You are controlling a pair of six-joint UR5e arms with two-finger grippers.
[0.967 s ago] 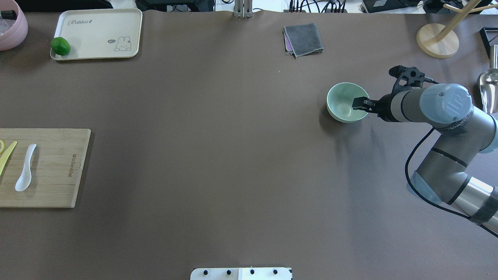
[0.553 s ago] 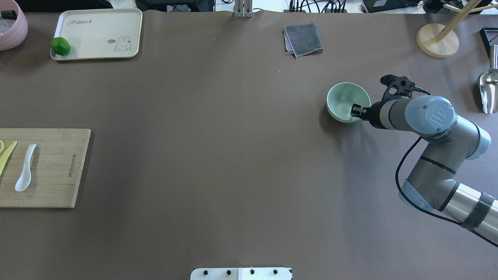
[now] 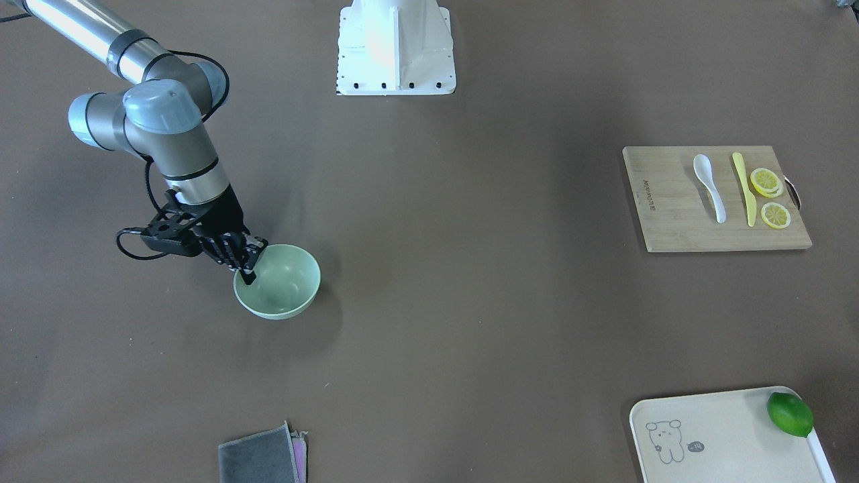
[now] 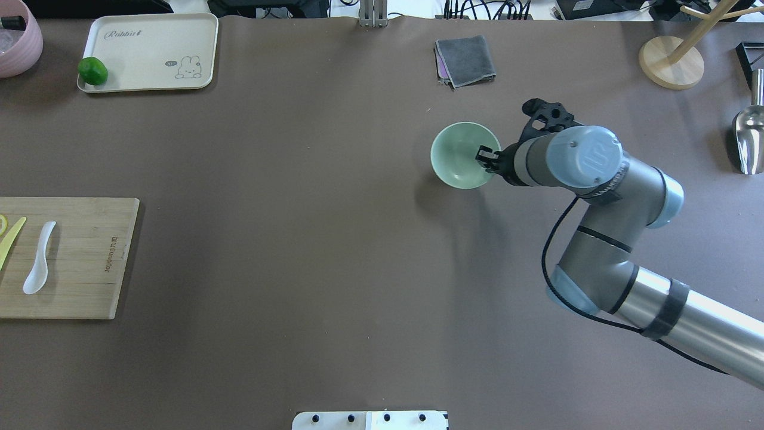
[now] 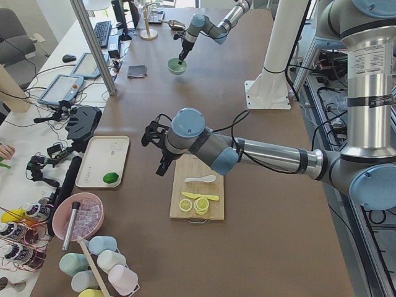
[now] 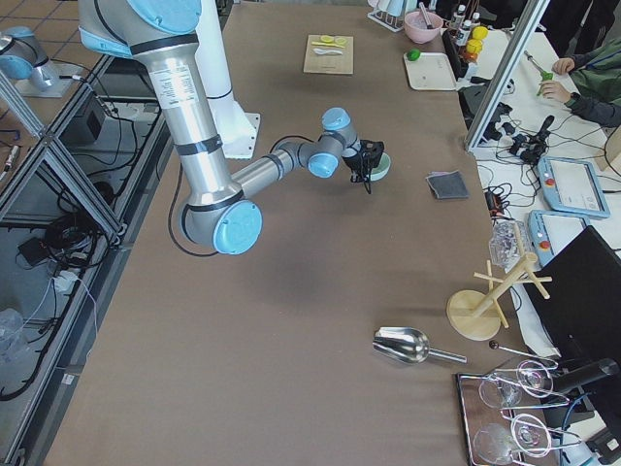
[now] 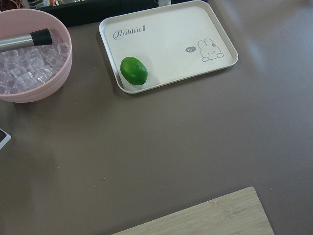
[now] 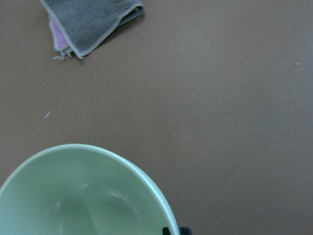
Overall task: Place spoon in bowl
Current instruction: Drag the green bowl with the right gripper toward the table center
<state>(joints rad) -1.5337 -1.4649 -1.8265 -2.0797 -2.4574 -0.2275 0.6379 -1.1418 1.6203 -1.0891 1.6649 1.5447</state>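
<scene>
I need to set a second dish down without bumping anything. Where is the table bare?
The widest bare stretch is mid-table, between the cutting board carrying the spoon and the bowl whose rim the right gripper grips. The strip between tray and grey cloth is bare too. Crowded: the robot's far right, around the wooden stand and metal scoop.

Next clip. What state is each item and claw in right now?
bowl: upright, empty, rim gripped by right claw.
spoon: lying flat on the cutting board, untouched.
right claw: shut on the bowl's rim.
left claw: above the table; open or shut, cannot tell.
lime: resting on the tray.
cloth: folded.
</scene>
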